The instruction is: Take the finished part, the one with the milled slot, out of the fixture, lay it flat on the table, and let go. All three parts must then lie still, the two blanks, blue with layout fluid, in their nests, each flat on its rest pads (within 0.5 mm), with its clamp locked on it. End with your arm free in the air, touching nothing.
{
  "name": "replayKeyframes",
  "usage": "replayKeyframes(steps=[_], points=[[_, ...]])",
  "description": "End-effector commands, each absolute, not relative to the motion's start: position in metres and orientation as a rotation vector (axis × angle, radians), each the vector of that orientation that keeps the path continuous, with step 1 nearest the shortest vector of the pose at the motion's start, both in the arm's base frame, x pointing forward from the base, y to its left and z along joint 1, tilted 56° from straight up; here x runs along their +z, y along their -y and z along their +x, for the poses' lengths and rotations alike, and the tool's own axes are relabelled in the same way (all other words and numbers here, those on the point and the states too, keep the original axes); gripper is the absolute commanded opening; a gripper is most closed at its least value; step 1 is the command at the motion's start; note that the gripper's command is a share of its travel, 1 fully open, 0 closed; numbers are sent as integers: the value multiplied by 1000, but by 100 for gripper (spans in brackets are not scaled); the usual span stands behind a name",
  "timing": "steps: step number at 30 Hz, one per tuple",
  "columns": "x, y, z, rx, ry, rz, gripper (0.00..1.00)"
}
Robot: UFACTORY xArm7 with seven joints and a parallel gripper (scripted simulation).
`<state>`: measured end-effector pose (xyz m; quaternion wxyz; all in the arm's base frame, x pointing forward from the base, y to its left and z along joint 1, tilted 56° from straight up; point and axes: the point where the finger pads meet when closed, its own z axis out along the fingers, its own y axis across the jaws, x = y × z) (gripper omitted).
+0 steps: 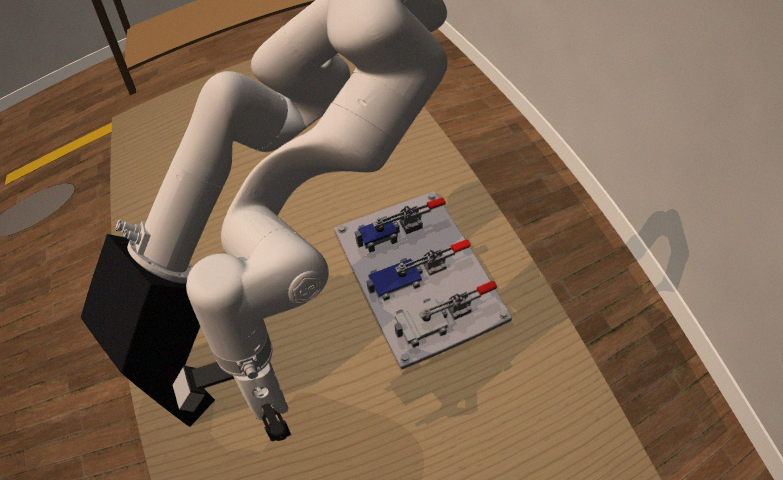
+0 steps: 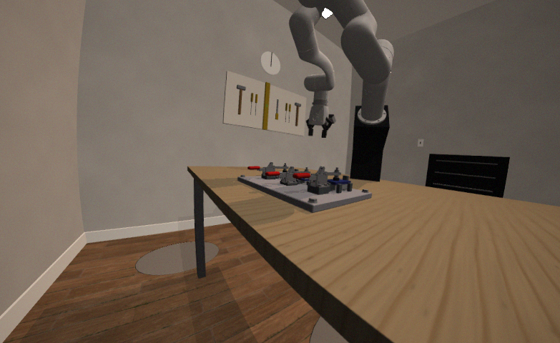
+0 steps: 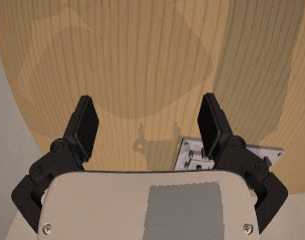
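Gripper [image 1: 276, 423] [image 2: 317, 132] [image 3: 147, 107] is spread and empty, parked high, so I read this as pre-release. Slotted part [image 1: 422, 325] [image 3: 201, 163] sits in the plate's [image 1: 376, 321] [image 2: 274, 191] [image 3: 264, 149] end nest, arm over it, presumably clamped. Blanks [image 1: 394, 277] [image 1: 378, 231] likewise. Top shows the slot; exterior hides it, but shows my height; wrist shows the finger gap.

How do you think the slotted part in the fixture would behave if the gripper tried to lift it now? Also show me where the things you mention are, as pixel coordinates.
The slotted part [image 1: 437, 326] would probably resist lifting, since its clamp [image 1: 458, 302] reaches over it. Being a flat block, it looks stiff and unlikely to roll. Its smooth, pale faces might be somewhat slippery.
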<state>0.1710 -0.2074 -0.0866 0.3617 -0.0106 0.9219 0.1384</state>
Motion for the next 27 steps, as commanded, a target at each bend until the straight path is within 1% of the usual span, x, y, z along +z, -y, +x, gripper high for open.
replayKeyframes(steps=[1, 18, 27], points=[[-87, 209, 170, 353, -2376, -25, 100], [-86, 209, 170, 351, -2375, -29, 100], [-29, 226, 171, 234, -2216, -413, 100]])
